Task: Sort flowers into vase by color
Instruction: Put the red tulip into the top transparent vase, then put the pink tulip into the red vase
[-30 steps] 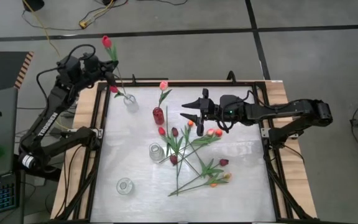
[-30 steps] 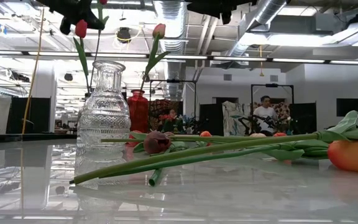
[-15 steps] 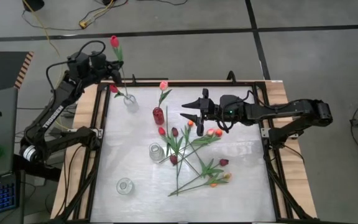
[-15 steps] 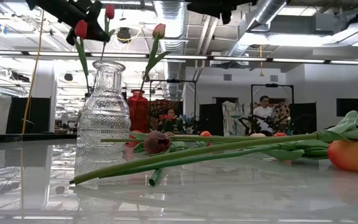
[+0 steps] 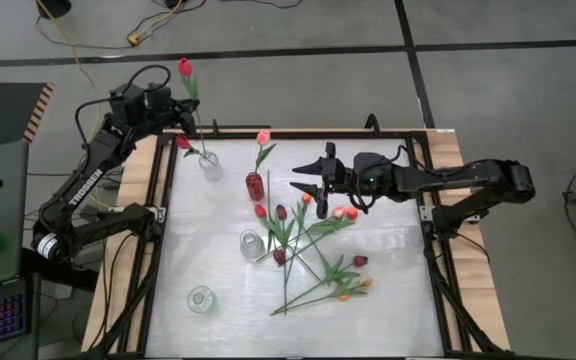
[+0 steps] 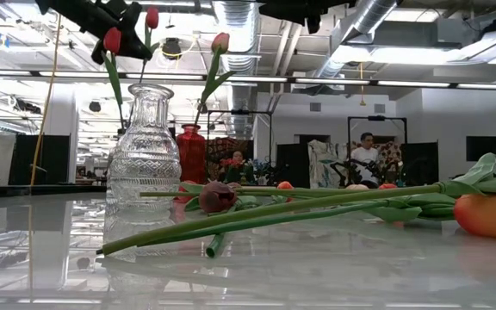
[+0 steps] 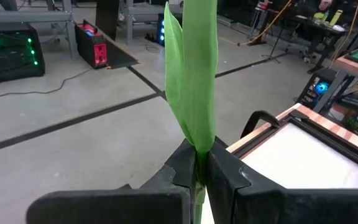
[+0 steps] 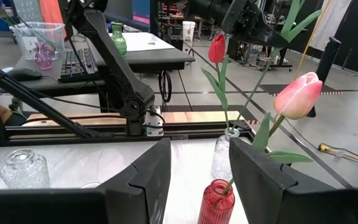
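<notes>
The left claw (image 5: 176, 108) pinches a red tulip (image 5: 184, 68) by its stem, above the clear vase (image 5: 209, 164) at the tabletop's (image 5: 388, 300) far-left corner; the stem tip is already in the narrow neck, so release it next; right claw (image 5: 306, 177) hangs open over the loose flowers (image 5: 313, 255).

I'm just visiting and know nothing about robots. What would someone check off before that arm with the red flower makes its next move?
1. Grip: left gripper shut on the red tulip by its stem: ok.
2. Flower stem lowered into the clear vase at the table's far left corner: ok.
3. Colour match: that vase already holds one red tulip: ok.
4. Stem end inside the vase mouth: ok.
5. Right gripper open, holding nothing, hovering over the table middle near the red vase, away from the left arm: ok.
6. Loose tulips lie away from that vase: ok.
</notes>
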Motion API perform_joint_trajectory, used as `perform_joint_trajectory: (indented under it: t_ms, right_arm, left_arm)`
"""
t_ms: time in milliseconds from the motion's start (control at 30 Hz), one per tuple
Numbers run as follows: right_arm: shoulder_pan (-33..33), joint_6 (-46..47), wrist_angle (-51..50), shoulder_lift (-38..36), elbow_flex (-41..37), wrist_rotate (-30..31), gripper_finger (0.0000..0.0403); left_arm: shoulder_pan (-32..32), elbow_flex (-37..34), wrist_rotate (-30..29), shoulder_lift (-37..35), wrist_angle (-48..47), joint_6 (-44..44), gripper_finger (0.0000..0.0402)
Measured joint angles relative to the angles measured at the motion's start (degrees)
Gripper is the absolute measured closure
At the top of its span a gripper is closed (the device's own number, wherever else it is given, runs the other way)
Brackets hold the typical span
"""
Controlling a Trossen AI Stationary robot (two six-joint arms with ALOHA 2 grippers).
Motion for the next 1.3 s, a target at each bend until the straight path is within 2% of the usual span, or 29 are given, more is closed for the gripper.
perform_joint_trajectory:
  t_ms: [533,1000,1300]
  right_arm:
    - [0.0,0.0,0.0,0.0,0.0,0.0,0.0212]
    - [0.0,0.0,0.0,0.0,0.0,0.0,0.0212]
    - [0.0,0.0,0.0,0.0,0.0,0.0,0.0212]
  left_arm:
    - [0.0,0.0,-1.8,0.0,-2.5,2.5,0.0388]
    - [0.0,0.0,-2.8,-2.2,-5.6,7.5,0.0298]
    - [0.0,0.0,-2.9,-9.0,-5.8,7.6,0.0285]
